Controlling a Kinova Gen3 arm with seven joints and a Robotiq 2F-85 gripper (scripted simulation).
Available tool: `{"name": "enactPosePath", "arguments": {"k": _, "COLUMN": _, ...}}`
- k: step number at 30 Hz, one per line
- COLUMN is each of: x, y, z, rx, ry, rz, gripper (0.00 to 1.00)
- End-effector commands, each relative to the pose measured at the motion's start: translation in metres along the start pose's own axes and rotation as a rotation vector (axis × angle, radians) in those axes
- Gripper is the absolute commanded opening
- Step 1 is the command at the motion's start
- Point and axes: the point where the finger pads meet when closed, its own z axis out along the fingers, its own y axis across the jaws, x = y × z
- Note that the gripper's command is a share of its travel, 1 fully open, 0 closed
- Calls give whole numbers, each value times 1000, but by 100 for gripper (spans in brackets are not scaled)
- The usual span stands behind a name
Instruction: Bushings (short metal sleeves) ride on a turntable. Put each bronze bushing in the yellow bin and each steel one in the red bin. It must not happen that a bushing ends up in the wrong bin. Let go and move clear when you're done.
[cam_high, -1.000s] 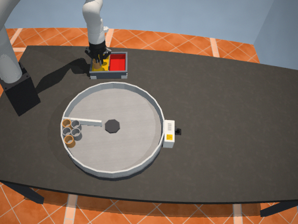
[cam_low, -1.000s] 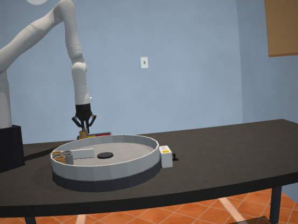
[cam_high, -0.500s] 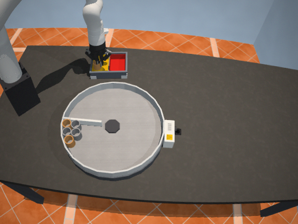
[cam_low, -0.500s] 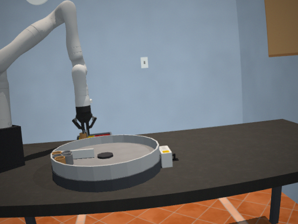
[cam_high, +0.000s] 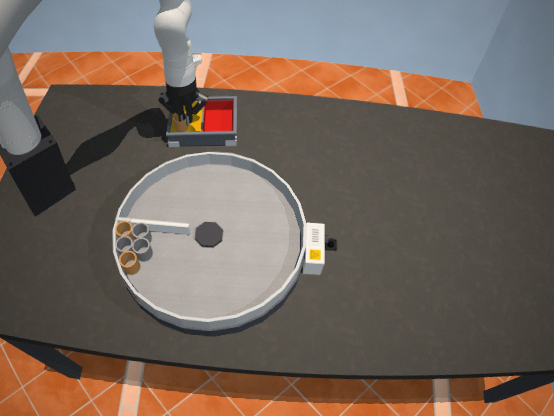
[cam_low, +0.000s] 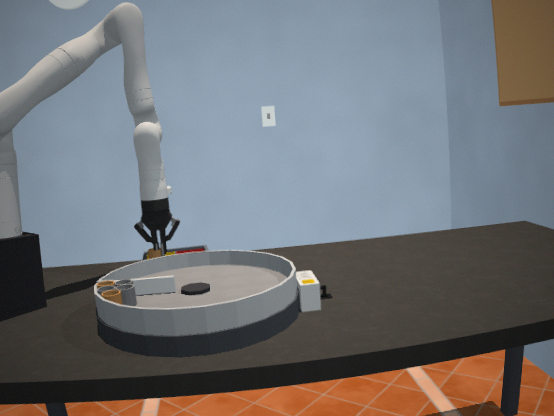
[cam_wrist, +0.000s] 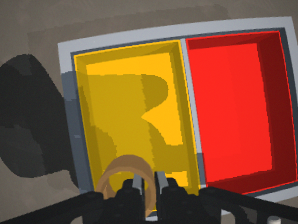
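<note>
My gripper (cam_high: 186, 119) (cam_low: 157, 247) (cam_wrist: 149, 185) is shut on the wall of a bronze bushing (cam_high: 178, 124) (cam_low: 153, 253) (cam_wrist: 127, 164). It holds the bushing low over the near end of the yellow bin (cam_high: 198, 121) (cam_wrist: 127, 92). The red bin (cam_high: 218, 115) (cam_low: 188, 250) (cam_wrist: 233, 103) adjoins the yellow one on its right and looks empty. On the turntable (cam_high: 296, 202) (cam_low: 200, 316), at its left rim, stand two bronze bushings (cam_high: 123, 228) (cam_high: 129, 261) (cam_low: 111, 294) and three steel bushings (cam_high: 141, 230) (cam_high: 123, 244) (cam_high: 142, 246) (cam_low: 128, 295), clustered upright.
A white bar (cam_high: 160, 226) (cam_low: 155, 285) reaches from the turntable's rim towards the black hub (cam_high: 209, 234) (cam_low: 195, 288), just behind the bushings. A white control box (cam_high: 314, 248) (cam_low: 308, 291) sits at the turntable's right side. The arm's black base (cam_high: 40, 175) stands at the table's left.
</note>
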Motion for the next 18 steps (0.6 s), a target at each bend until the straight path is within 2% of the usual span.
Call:
{"name": "enactPosePath", "arguments": {"k": 1, "x": -1, "y": 0, "z": 1, "rx": 2, "ry": -1, "rz": 2, "gripper": 0}}
{"name": "enactPosePath", "arguments": {"k": 18, "x": -1, "y": 0, "z": 8, "rx": 1, "ry": -1, "rz": 2, "gripper": 0}}
